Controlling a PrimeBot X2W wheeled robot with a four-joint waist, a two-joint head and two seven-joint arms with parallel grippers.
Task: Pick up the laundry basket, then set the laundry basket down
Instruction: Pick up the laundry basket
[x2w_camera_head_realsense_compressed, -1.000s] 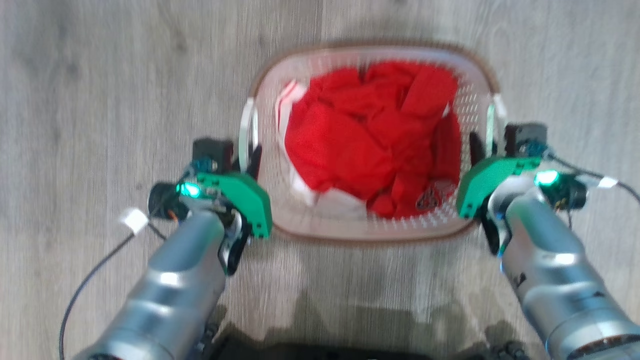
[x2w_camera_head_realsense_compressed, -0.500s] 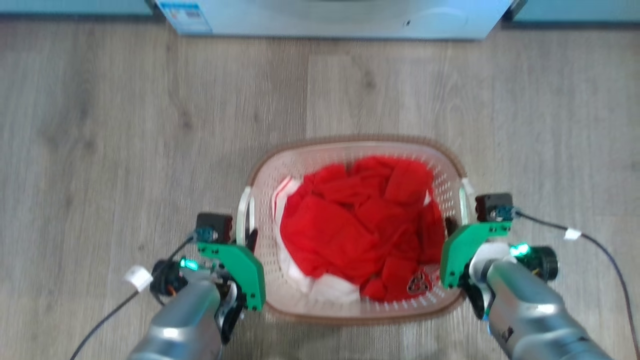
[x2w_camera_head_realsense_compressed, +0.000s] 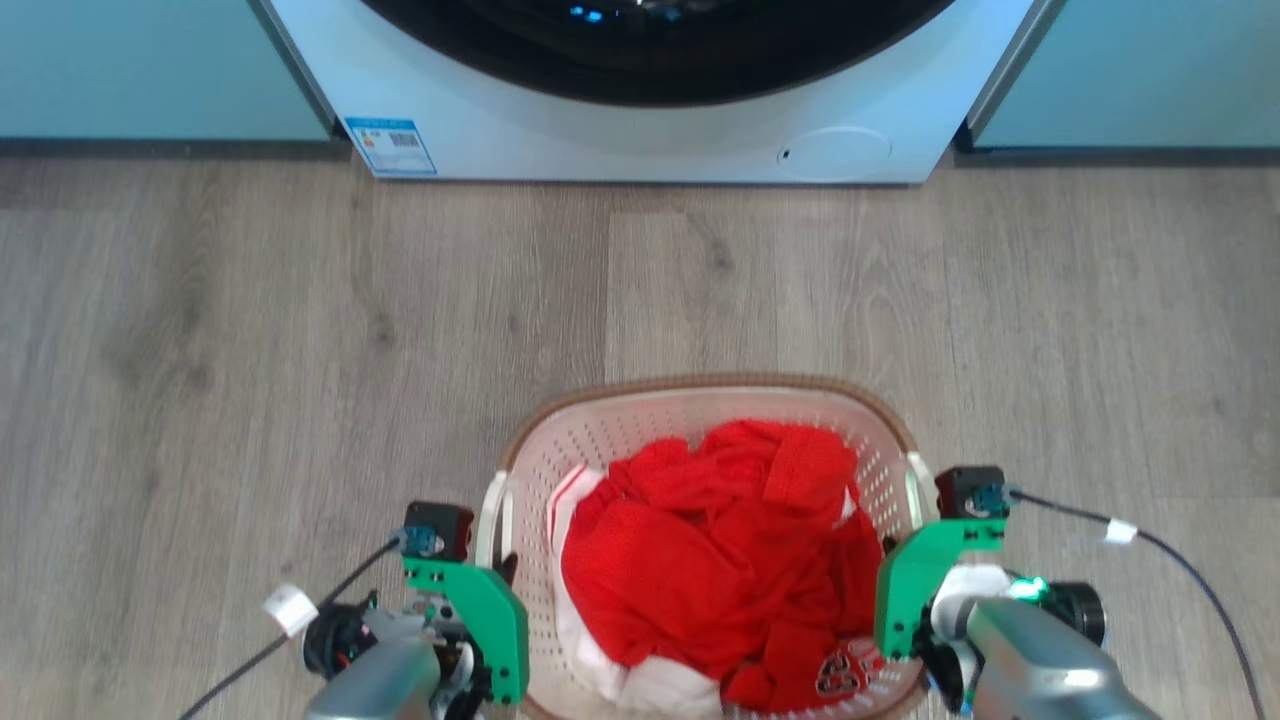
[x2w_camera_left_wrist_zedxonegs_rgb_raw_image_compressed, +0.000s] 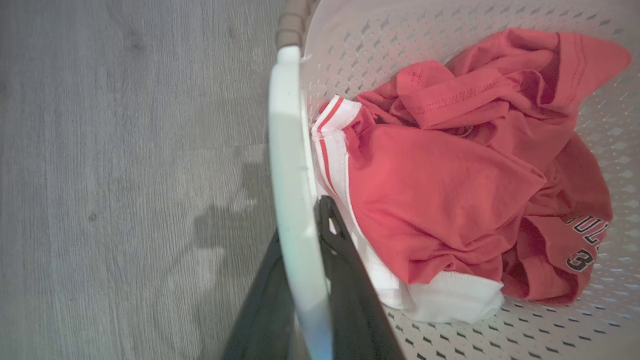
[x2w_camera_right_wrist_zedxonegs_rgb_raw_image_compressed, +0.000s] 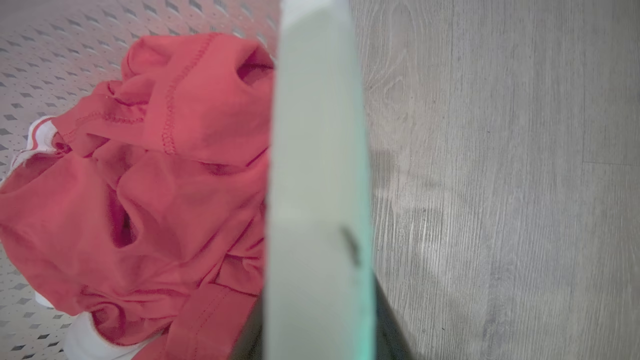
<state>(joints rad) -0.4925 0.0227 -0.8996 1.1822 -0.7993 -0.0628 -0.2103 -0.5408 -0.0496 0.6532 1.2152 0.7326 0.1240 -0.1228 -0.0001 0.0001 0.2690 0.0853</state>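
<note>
The laundry basket sits bottom centre of the head view, slung between the two arms. Its long axis runs left to right across the frame, with a handle at each end. The left gripper is pinched narrow on the left handle, and the right gripper is closed the same way on the right handle. Neither arm is nearer; they flank it evenly. Red clothes fill it (heaped, a bit of white showing). From the shadows on the floor, I'd judge it is raised. Setting it down means both grippers dropping together, level, short of the washing machine at the top.
</note>
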